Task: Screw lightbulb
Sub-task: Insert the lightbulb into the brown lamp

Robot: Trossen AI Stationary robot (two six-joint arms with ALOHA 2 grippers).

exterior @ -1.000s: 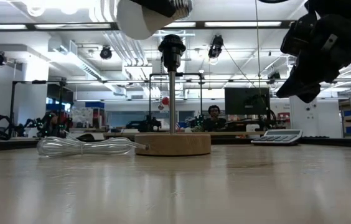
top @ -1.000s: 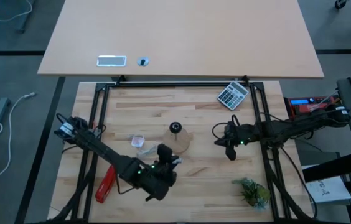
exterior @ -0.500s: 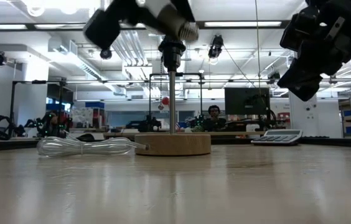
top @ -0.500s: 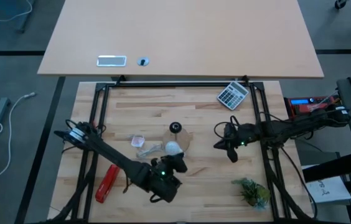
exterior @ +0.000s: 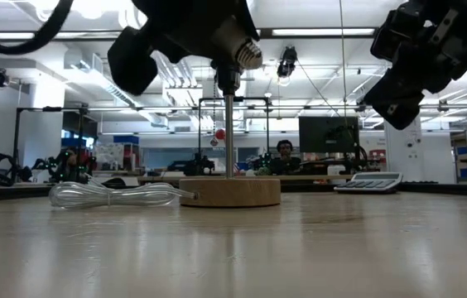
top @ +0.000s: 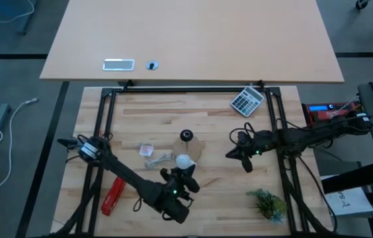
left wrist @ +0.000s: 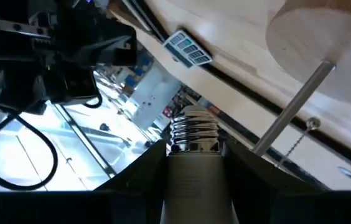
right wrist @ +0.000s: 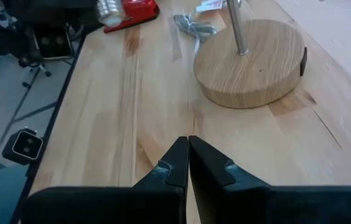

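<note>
From above, my left gripper (top: 182,173) holds the lightbulb (top: 184,160) over the wooden base (top: 190,149), mid-table. At table level, its screw end (exterior: 246,53) sits beside the socket (exterior: 227,73). My right gripper (right wrist: 188,155) is closed, empty, nearer the right edge.

- A robotics lab or workshop, open-plan, seen across the wooden table (exterior: 233,248) in the low view.
- Ceiling strip lights (exterior: 316,32) run along the frame's top.
- A monitor (exterior: 328,134) and a seated person (exterior: 284,156) sit at centre right.
- More robot arms (exterior: 2,170) stand at far left.
</note>
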